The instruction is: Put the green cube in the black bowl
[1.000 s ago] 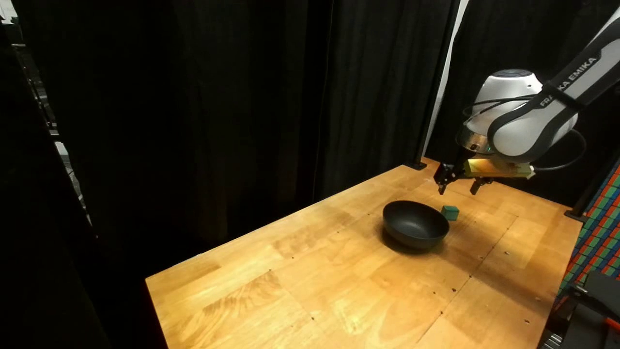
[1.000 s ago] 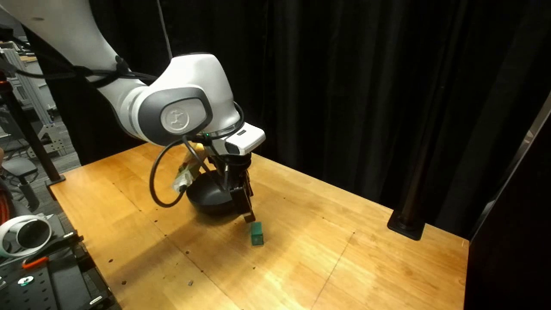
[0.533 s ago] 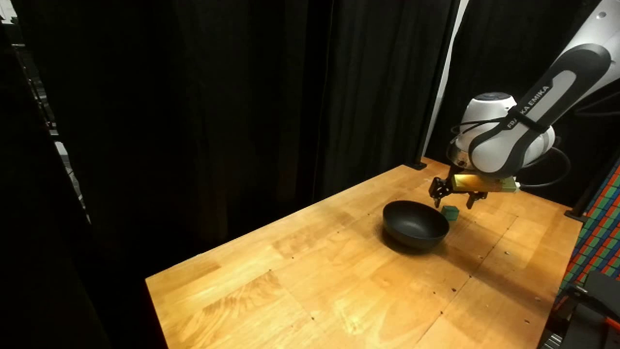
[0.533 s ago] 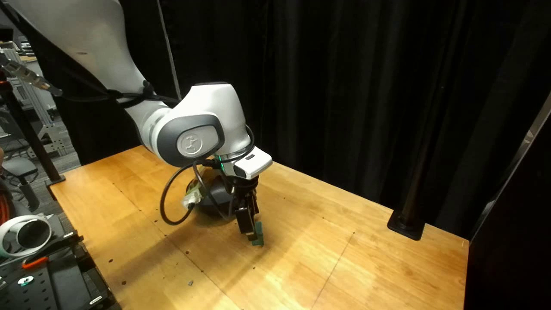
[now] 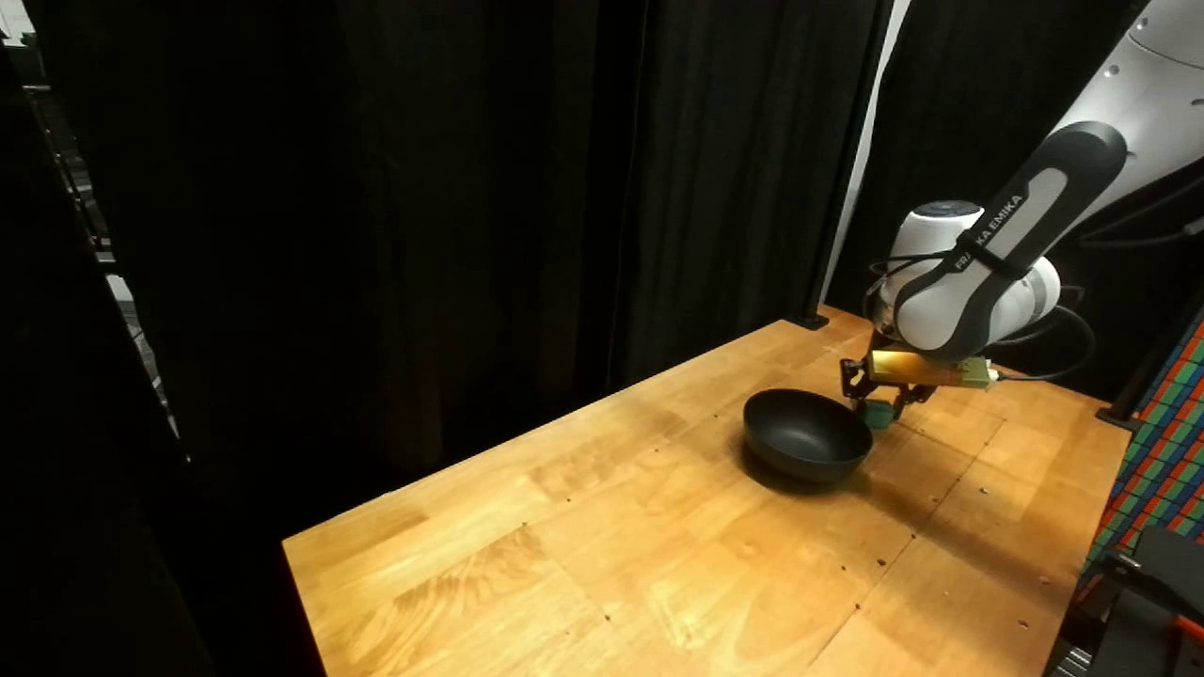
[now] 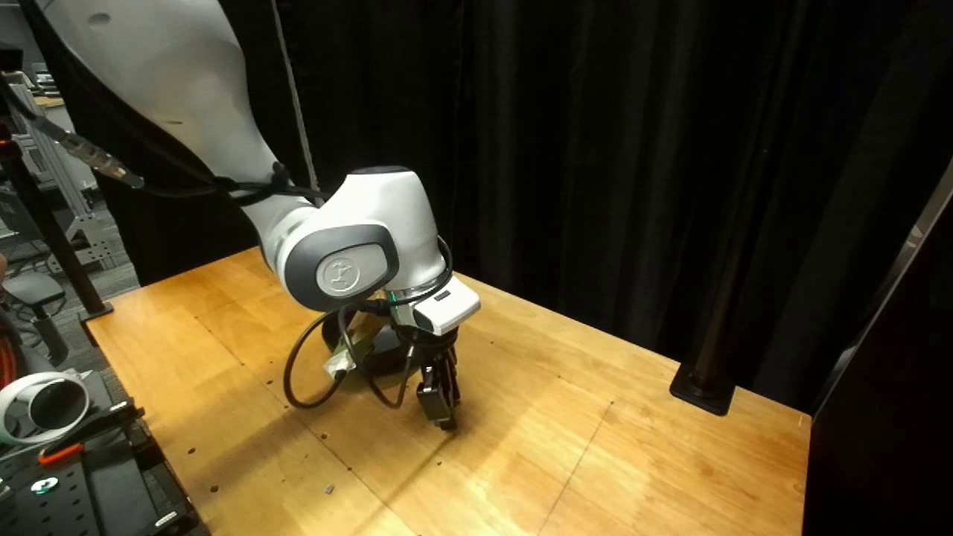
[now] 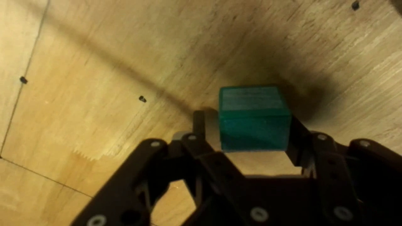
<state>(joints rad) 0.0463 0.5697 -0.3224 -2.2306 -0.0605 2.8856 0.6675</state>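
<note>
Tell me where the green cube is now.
In the wrist view, the green cube is right of centre, between the open jaws of the gripper. In an exterior view, it is just right of the black bowl.

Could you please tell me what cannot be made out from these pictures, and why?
Green cube: in an exterior view, covered by the gripper.
Black bowl: in an exterior view, partly hidden behind the arm.
Arm's base: cut off by the frame in both exterior views.
Dark corner patch: in the wrist view, cut off by the edge, so unidentifiable.
</note>
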